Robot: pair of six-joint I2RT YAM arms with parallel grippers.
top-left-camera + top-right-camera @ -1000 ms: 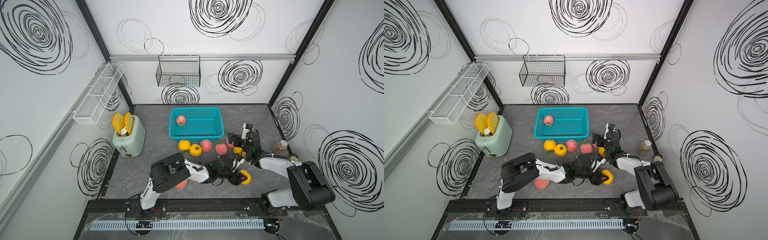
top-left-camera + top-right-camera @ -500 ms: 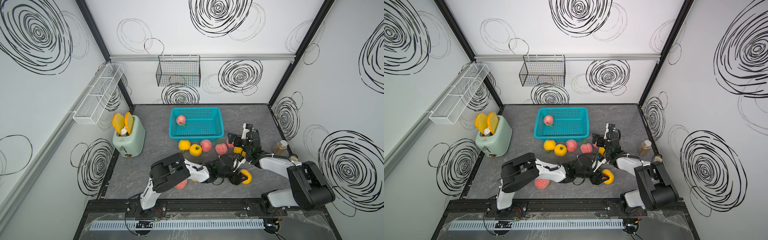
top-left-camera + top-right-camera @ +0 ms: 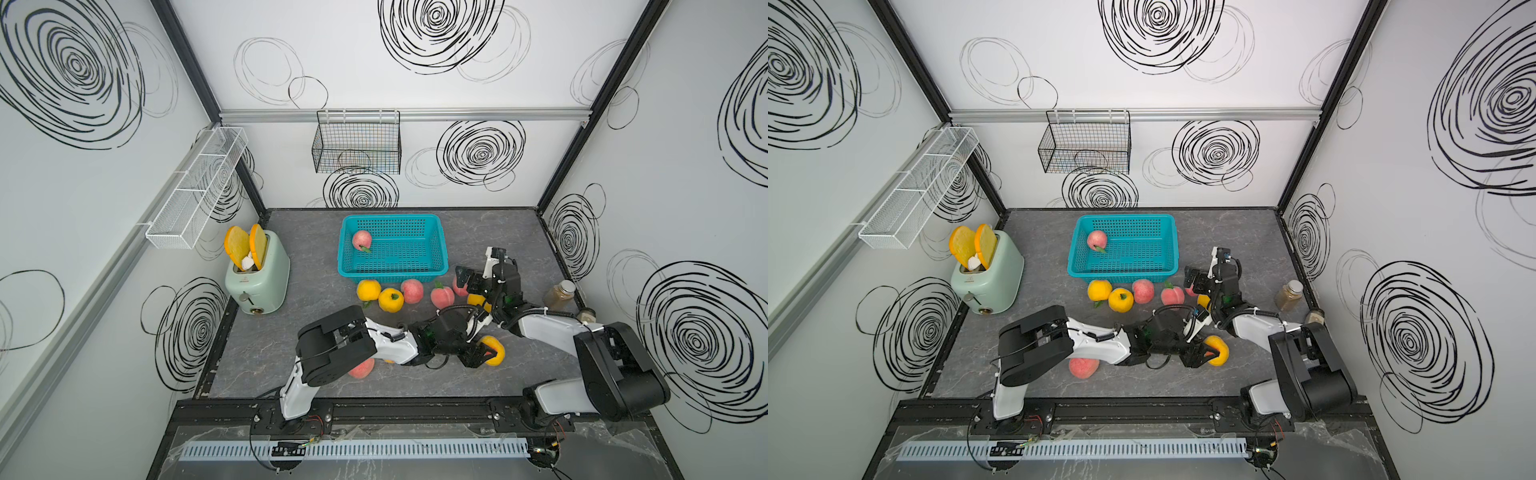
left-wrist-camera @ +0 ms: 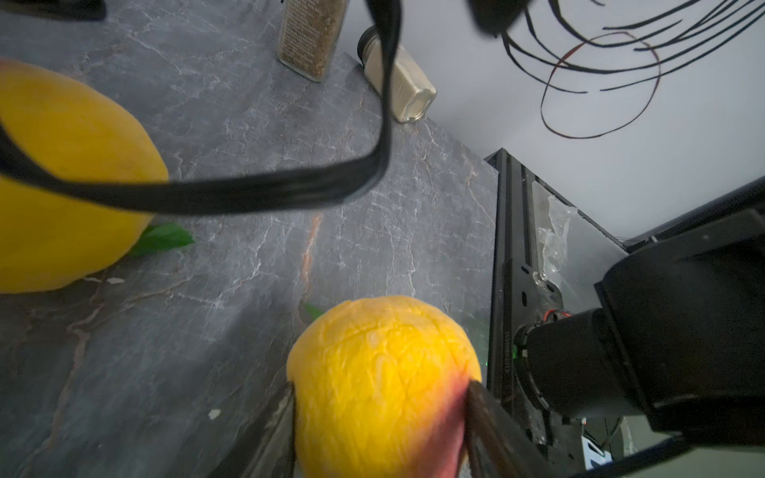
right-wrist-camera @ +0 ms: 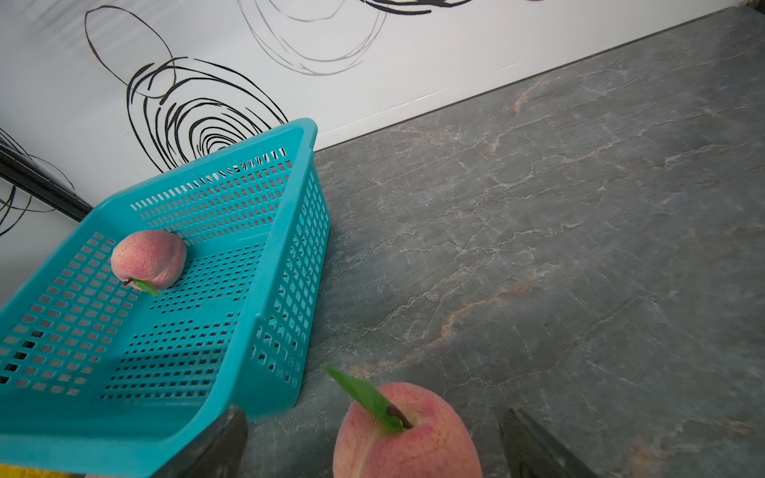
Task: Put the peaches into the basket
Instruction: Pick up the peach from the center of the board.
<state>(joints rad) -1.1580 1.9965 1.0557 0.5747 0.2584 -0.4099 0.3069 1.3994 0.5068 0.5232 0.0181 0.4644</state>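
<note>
Counting what shows, the job is barely begun: a single pink peach lies inside the turquoise basket, toward its far corner on the robot's left, and the rest of the basket floor is bare. Every other peach in view is outside it.

The left hand, low over the front of the desk, is pinching a yellow peach, one finger on each flank. Whether that fruit has left the surface I cannot tell. The right hand is spread wide, its fingers either side of a leafy pink peach. This one sits on the desk just beside the basket's near corner and, as far as the wrist view shows, touches neither finger.

Just in front of the basket, two yellow peaches and two pink peaches sit in a row. A partly hidden yellow peach peeks from under the right arm, and a lone pink peach lies under the left arm near the front edge. By my count about eight peaches have yet to go in, more if the arms hide others.
</note>
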